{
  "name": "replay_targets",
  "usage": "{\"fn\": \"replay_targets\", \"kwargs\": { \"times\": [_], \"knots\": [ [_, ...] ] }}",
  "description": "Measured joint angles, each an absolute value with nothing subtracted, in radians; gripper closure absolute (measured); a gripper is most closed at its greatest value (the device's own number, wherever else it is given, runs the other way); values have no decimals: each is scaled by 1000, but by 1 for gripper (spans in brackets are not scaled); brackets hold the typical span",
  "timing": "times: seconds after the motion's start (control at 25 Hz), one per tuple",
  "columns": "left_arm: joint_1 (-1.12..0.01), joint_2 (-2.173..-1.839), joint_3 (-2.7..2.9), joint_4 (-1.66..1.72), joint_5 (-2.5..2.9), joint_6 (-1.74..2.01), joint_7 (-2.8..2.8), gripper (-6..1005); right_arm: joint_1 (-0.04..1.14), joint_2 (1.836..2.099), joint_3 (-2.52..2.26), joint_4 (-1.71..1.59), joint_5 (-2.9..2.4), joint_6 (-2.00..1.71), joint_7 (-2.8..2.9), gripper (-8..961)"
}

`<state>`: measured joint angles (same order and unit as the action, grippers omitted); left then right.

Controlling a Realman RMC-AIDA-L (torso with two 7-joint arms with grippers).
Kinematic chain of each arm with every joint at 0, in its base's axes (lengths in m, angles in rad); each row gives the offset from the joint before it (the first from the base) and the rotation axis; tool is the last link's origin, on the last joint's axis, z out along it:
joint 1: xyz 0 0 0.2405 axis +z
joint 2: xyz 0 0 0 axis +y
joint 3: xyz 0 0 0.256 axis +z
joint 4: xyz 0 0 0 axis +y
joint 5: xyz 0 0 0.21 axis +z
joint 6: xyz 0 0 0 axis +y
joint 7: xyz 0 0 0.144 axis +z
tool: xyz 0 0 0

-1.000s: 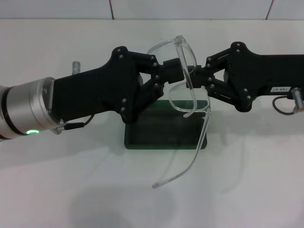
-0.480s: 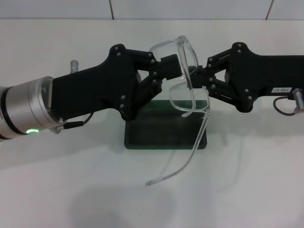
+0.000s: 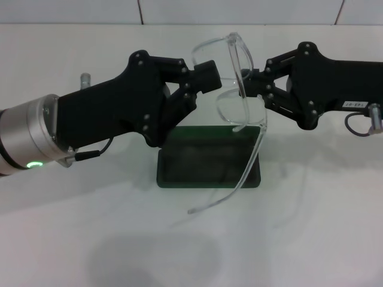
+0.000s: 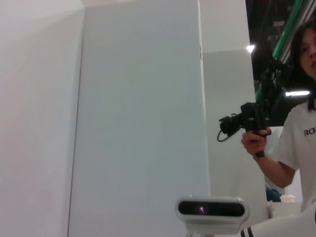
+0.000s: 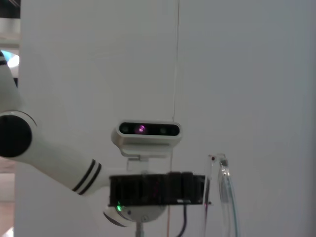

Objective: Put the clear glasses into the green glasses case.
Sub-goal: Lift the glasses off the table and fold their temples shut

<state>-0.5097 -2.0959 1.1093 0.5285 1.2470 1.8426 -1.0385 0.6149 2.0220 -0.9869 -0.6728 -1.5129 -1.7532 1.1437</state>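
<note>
Two grippers meet over the middle of the white table point(image 3: 311, 239), and the clear glasses point(image 3: 239, 89) hang between them. Coming in from the left, the left gripper point(image 3: 216, 76) has changed most: a second ago its fingers were around the frame's left lens area, and now they have drawn back to the left a little, still closed on the frame. Below and slightly nearer lies the green glasses case point(image 3: 209, 164), open, its dark lining facing up, unmoved. Further right, the glasses have risen and shifted a little to the right, standing on edge above the case's right half, with one long arm sweeping down across the case's right end toward the near side. On the far right, the right gripper point(image 3: 248, 81) stays pinched narrow on the frame near its bridge and carries the glasses together with the left one. This looks like the middle of a handover or a regrasp. The glasses are not yet in the case, and with the arm still unfolded they would likely need folding or turning flat first.
</note>
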Motion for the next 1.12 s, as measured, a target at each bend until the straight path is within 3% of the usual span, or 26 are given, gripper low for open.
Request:
{"fn": "replay_targets", "kwargs": {
  "times": [1.12],
  "knots": [
    [-503,-2097,1111,513,1214,1822,-1038,962,650,2028,-1197,-616,-1332,-1611,1027,887]
  ]
}}
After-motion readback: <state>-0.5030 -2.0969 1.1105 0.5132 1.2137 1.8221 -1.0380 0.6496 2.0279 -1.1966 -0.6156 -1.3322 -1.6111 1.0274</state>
